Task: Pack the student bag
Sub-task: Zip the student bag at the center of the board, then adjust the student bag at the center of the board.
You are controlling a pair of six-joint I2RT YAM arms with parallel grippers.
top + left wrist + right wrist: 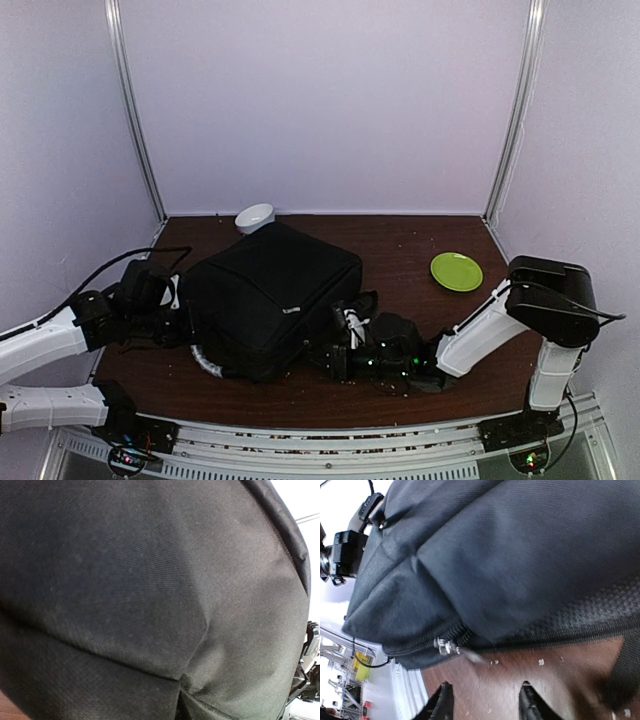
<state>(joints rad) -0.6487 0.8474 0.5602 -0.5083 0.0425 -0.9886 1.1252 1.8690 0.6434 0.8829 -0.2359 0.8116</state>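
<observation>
The student bag [268,297], a large black fabric backpack, lies flat in the middle of the table, its grey-white handle [207,362] at its near left corner. My left gripper [176,312] is pressed against the bag's left side. The left wrist view is filled with black bag fabric [150,590] with a pinched fold low down, and the fingers are hidden. My right gripper [485,700] is open and empty just above the table at the bag's near right edge, in the top view [338,352]. A silver zipper pull [448,646] on the bag [520,565] lies just ahead of its fingertips [442,697].
A white bowl [254,217] stands at the back behind the bag. A green plate [456,271] lies at the right. Black straps [360,305] trail off the bag toward the right gripper. Crumbs dot the brown table [545,680]. Walls close in three sides.
</observation>
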